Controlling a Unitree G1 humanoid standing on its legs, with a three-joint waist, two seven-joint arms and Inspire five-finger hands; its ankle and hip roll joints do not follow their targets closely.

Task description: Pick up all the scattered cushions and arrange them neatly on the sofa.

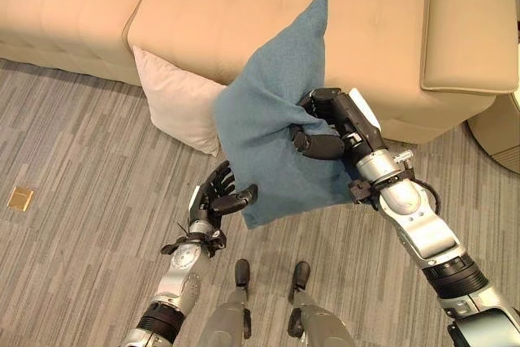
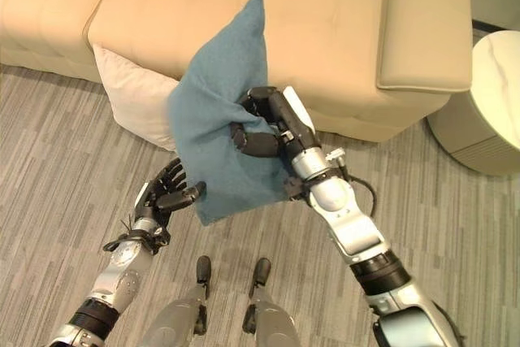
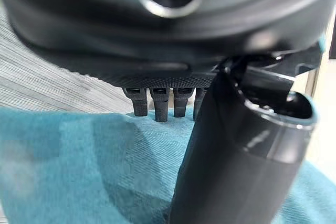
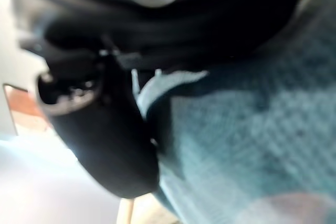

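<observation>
A blue cushion (image 1: 272,123) hangs tilted in the air in front of the beige sofa (image 1: 244,14), one corner pointing up over the seat. My right hand (image 1: 325,129) is shut on its right side, fingers and thumb bunching the cloth (image 4: 252,129). My left hand (image 1: 218,197) is lower, at the cushion's bottom left corner, with fingers spread and the thumb (image 3: 236,156) resting against the blue cloth (image 3: 79,166). A cream cushion (image 1: 177,101) stands on the floor, leaning on the sofa's front just left of the blue one.
Grey striped carpet (image 1: 81,160) covers the floor. A round white side table (image 2: 487,103) stands right of the sofa's armrest (image 1: 470,30). A small brass floor plate (image 1: 20,197) lies at the far left.
</observation>
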